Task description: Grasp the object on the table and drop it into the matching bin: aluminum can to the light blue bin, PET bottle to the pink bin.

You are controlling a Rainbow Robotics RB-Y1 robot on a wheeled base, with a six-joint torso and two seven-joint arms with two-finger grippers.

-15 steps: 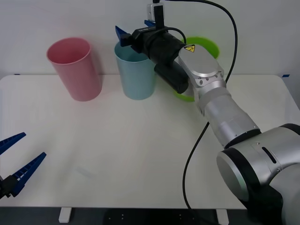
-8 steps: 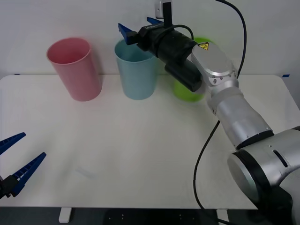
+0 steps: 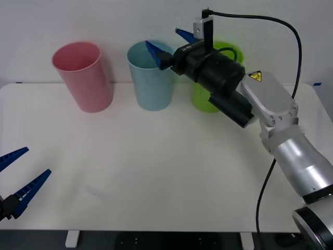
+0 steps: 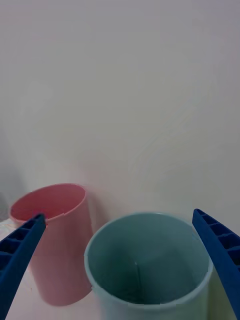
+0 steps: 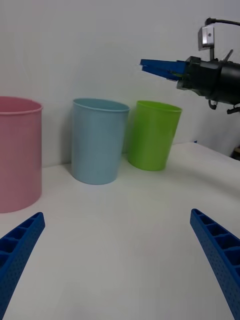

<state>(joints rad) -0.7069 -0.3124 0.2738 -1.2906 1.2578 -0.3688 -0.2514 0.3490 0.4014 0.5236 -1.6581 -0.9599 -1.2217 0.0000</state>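
Right claw (image 3: 169,42) above light blue bin (image 3: 151,86), toward its lime-bin side; fingers spread, nothing between them. Can unseen on worktop (image 3: 156,166); judged dropped in bin, interior partly visible. Step: release done. Next: withdraw arm. Left claw (image 3: 15,182) parked, fingers apart.

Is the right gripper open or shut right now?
Open. The right gripper hangs beside the light blue bin rim with its blue fingers spread wide and nothing between them.
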